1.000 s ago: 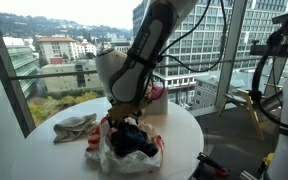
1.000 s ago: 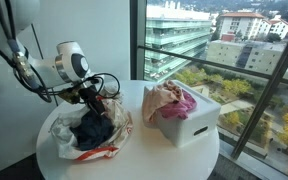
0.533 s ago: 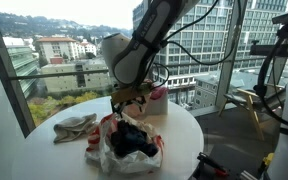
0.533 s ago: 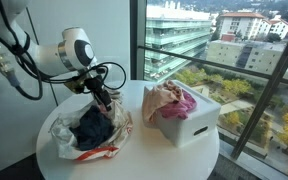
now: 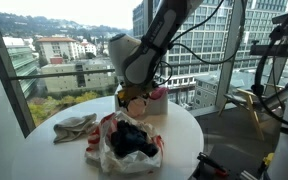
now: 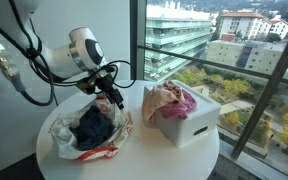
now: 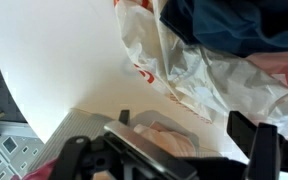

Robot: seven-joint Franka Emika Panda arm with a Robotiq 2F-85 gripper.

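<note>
Two fingers of the claw (image 6: 115,97) stand wide apart and, as far as we can tell from the dim wrist view, hold nothing. It hangs over the edge of the plastic bag (image 6: 112,150), on the side toward the white box (image 6: 191,130). We see the dark blue garment (image 6: 92,128) bundled inside the bag, ungripped, while pink and beige clothes (image 6: 170,98) lie on top of the box. Both stand on the round white table (image 6: 149,162); a crumpled cloth (image 5: 74,126) lies loose, close beside the bag, untouched.

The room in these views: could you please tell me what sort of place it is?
Likely a high-rise office or lab: tall windows overlook city buildings; a round white table holds a bag of clothes and a white box.
</note>
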